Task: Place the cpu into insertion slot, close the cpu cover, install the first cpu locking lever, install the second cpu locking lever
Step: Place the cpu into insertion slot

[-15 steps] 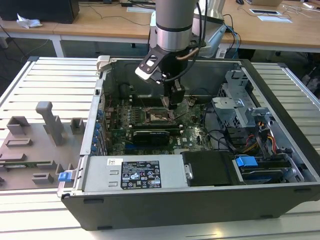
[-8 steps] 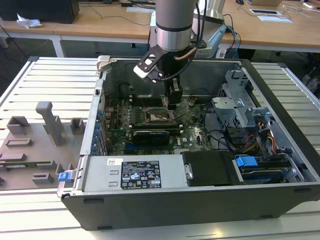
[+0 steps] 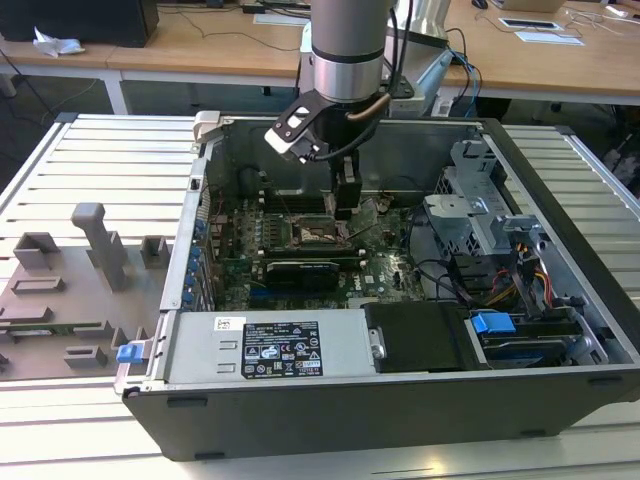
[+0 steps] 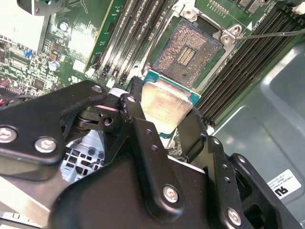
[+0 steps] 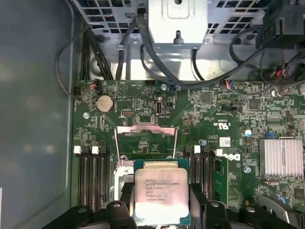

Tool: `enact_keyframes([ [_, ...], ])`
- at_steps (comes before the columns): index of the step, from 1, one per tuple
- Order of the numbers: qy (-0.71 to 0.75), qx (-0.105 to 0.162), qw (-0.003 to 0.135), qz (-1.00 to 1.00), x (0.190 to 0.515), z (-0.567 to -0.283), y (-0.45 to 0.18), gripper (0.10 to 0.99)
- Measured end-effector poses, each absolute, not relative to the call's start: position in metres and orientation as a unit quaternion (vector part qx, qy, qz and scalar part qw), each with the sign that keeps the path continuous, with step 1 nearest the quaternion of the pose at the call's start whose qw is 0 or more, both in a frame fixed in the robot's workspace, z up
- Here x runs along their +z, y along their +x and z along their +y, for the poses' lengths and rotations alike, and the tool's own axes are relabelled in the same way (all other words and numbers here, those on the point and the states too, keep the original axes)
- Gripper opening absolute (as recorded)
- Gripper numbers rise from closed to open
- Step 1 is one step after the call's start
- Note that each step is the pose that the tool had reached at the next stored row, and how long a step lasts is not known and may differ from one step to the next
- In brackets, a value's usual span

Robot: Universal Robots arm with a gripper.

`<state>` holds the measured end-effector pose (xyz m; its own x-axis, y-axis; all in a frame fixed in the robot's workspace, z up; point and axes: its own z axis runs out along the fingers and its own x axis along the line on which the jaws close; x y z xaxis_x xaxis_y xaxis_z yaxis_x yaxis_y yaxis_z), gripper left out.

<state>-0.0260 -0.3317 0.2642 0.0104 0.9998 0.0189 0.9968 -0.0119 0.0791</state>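
One silver-grey robot arm (image 3: 348,40) hangs straight down into the open black computer case (image 3: 400,420), its wrist vertical. Its one black two-fingered gripper (image 4: 164,117) is clamped on the single cpu (image 4: 164,102), a small square chip with a pale metal top, with a finger on each of two opposite edges.

The second wrist view gives the one square insertion slot (image 4: 188,52), its dark pin field bare, set in the green motherboard (image 4: 66,71). The chip is held off it, not seated.

The first wrist view gives the one thin silvery cpu cover (image 5: 146,128), tipped open at the slot's far edge. A thin wire, probably a locking lever (image 4: 276,33), runs off from the slot's corner.
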Motion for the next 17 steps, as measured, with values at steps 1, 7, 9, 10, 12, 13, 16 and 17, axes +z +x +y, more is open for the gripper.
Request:
enact_keyframes([
  [1, 0.712, 0.035, 0.022, 0.701, 0.2642, -0.3317, -0.026, 0.541],
  [7, 0.731, 0.034, 0.022, 0.681, 0.2642, -0.3317, -0.026, 0.541],
  [9, 0.733, 0.034, 0.023, 0.679, 0.2642, -0.3317, -0.026, 0.541],
  [10, 0.733, 0.034, 0.023, 0.679, 0.2642, -0.3317, -0.026, 0.541],
  [12, 0.733, 0.034, 0.023, 0.679, 0.2642, -0.3317, -0.0259, 0.541],
  [13, 0.733, 0.034, 0.023, 0.679, 0.2642, -0.3317, -0.0258, 0.541],
  [16, 0.733, 0.034, 0.023, 0.679, 0.2641, -0.3316, -0.027, 0.541],
  [17, 0.732, 0.034, 0.023, 0.68, 0.2639, -0.3317, -0.0289, 0.541],
])
